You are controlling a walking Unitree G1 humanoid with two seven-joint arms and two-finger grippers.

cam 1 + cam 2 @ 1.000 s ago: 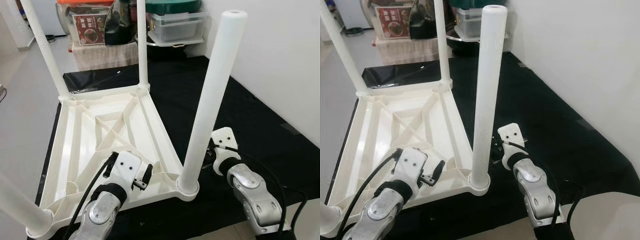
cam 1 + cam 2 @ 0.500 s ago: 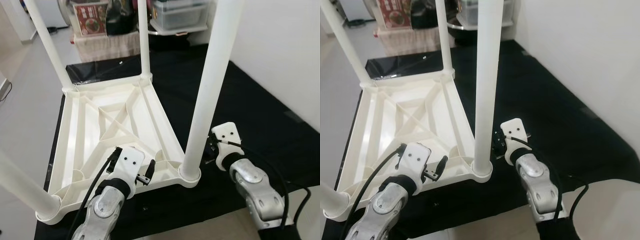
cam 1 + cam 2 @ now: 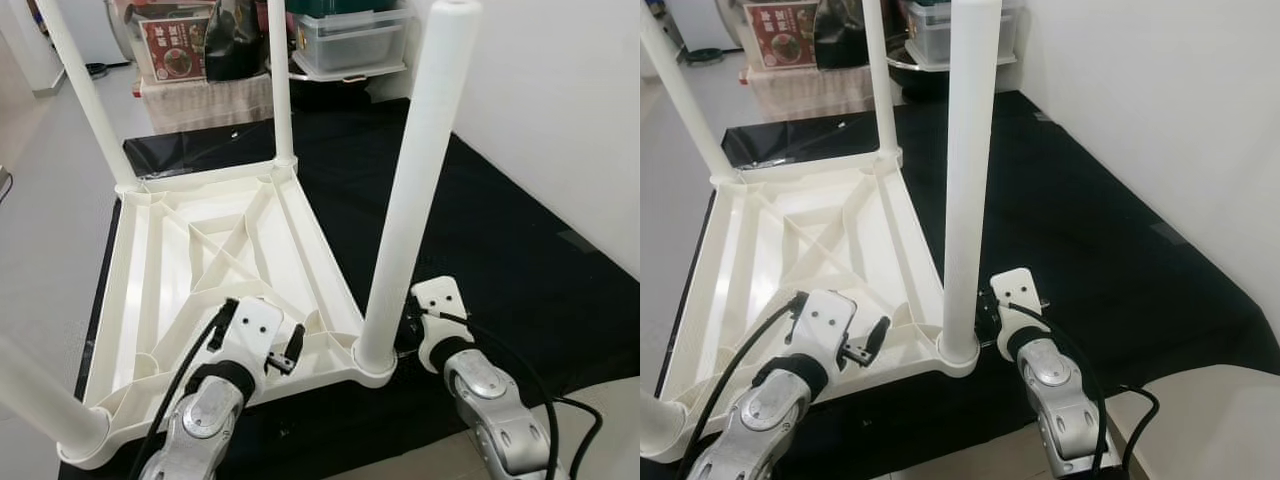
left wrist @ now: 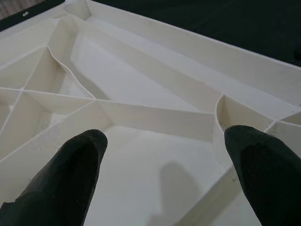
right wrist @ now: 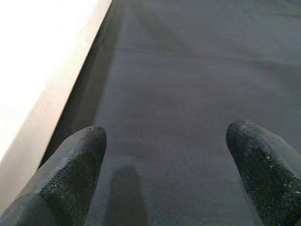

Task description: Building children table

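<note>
A white plastic children's table point(image 3: 180, 260) lies upside down on a black mat point(image 3: 500, 230), ribbed underside up. Four white legs stand in its corner sockets: the near right leg point(image 3: 415, 190), the far right leg point(image 3: 281, 80), the far left leg point(image 3: 85, 95) and the near left leg point(image 3: 35, 400). My left gripper point(image 4: 164, 146) hovers open just above the ribs by the near edge, its fingers point(image 4: 75, 169) spread with nothing between them. My right gripper point(image 5: 164, 141) is open low over the mat, right beside the base of the near right leg point(image 3: 960, 345).
A white wall point(image 3: 560, 100) runs along the right. Clear storage boxes point(image 3: 350, 45), a dark bag point(image 3: 235, 45) and a printed box point(image 3: 170, 55) crowd the far end of the mat. Pale tile floor point(image 3: 40, 200) lies on the left.
The head camera dipped and came back, shifting the whole picture. My right gripper sits slightly closer to the near right leg's base. The table and its legs have stayed put.
</note>
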